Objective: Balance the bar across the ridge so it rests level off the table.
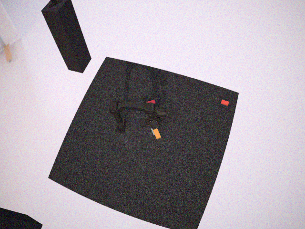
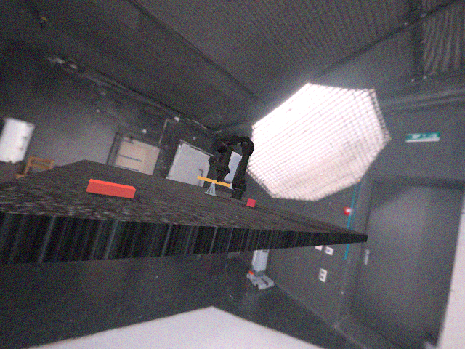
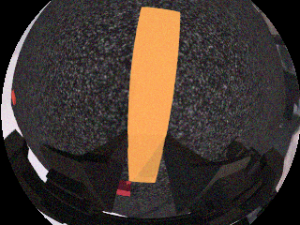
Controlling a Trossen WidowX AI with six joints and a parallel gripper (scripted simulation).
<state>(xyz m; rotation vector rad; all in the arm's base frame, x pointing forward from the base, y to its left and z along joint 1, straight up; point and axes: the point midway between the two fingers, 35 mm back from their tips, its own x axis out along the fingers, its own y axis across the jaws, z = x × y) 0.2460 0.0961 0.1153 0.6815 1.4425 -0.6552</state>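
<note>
An orange bar is held roughly level over a small grey ridge near the middle of the dark table. In the exterior view the bar lies at the ridge's top, clear of the table. I cannot tell whether they touch. My gripper is shut on the bar near one end. In the wrist view the bar runs straight away from the fingers. From above, the arm hides most of the bar and only a sliver of the ridge shows.
A red block lies near a far corner of the table. A small red piece sits close by the arm. A tall black box stands off the table.
</note>
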